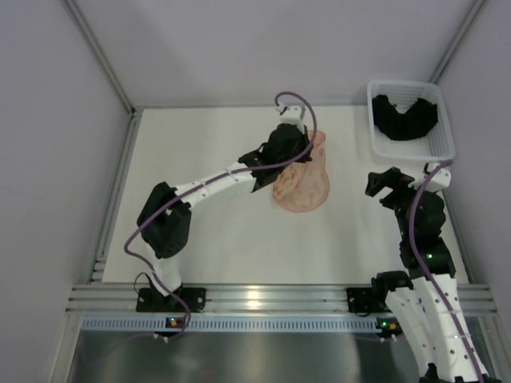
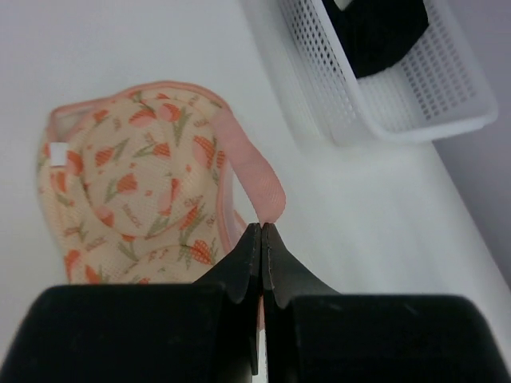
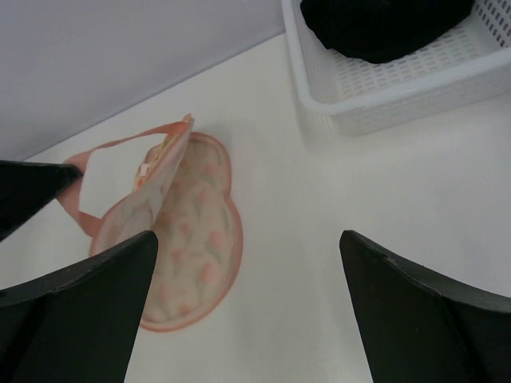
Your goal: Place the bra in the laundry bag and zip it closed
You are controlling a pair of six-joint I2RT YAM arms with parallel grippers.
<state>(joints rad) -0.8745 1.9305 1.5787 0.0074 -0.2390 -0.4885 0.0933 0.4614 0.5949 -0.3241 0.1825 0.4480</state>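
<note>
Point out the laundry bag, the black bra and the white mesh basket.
laundry bag (image 2: pixel 128 183): left wrist view, on its tulip-patterned outer face.
black bra (image 1: pixel 407 124): top external view, middle of the dark fabric.
white mesh basket (image 3: pixel 415 80): right wrist view, on its near perforated wall.

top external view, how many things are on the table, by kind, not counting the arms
laundry bag: 1
black bra: 1
white mesh basket: 1
total: 3
</note>
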